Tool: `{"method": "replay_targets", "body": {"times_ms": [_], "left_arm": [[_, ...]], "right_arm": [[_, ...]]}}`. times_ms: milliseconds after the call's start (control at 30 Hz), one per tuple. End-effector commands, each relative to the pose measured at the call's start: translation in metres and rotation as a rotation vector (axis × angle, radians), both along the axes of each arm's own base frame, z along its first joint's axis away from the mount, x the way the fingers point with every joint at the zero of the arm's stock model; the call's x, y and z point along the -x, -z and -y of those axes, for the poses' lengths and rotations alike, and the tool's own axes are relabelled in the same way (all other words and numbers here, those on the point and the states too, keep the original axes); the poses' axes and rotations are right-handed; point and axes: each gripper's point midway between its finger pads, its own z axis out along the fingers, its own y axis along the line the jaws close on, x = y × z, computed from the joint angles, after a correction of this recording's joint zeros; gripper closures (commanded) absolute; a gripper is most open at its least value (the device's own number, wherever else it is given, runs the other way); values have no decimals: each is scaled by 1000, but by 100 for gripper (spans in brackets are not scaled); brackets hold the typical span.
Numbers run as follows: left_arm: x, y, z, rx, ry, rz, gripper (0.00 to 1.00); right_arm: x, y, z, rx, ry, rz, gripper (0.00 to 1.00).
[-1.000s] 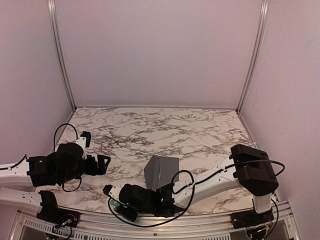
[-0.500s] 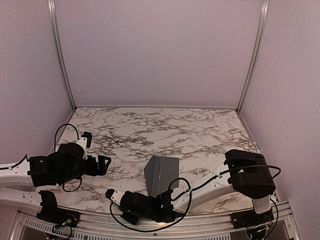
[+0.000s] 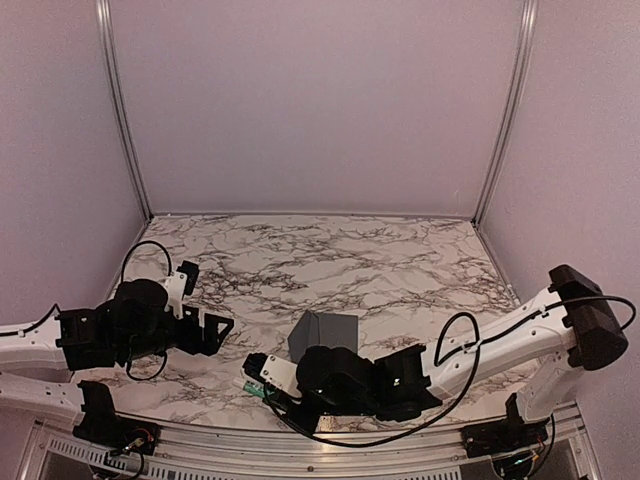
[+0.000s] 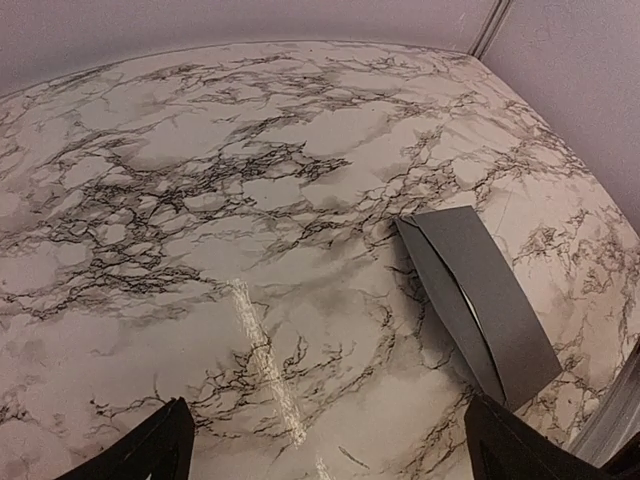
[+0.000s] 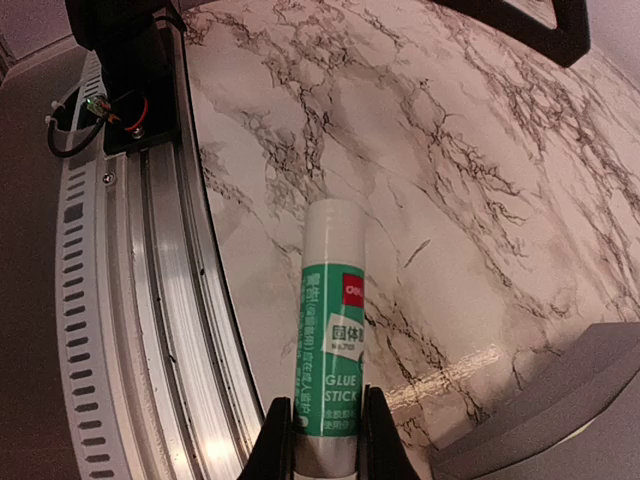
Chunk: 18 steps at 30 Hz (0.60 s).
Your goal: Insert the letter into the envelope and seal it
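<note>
The envelope (image 3: 332, 328) lies just beside right gripper (image 5: 324, 438) clamping glue stick (image 5: 331, 330)

Marbled table (image 4: 200, 200) fills the view; the envelope (image 4: 485, 300), dark grey, lies flat on it toward 4 o'clock, its long edges running from 11 to 5 o'clock; at 6 o'clock the left gripper (image 4: 330, 450) has its fingers (image 4: 150, 450) spread wide, marble showing between them; a pale wall (image 4: 150, 20) stands at 12 o'clock.

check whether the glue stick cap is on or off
on: the glue stick, pinched in the right tool, ends in a smooth white cap, no glue showing
</note>
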Motion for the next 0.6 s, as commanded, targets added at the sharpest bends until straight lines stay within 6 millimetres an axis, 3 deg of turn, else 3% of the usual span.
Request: {"method": "replay_targets", "body": {"times_ms": [0,200,333,567], "left_arm": [[2,-44,35,98,165,94,4],[28,-74,88,170,463,194,6],[70,-87,125,238,789,206,7],[123,-95,149,282,1167,221,9]], "right_arm": [[2,-33,24,-49,-56,-36,100],[-6,-59,60,-127,-45,-67,100],[-8,-65,75,-150,-42,-76,100],[3,-88,87,-224,-89,-92,100]]}}
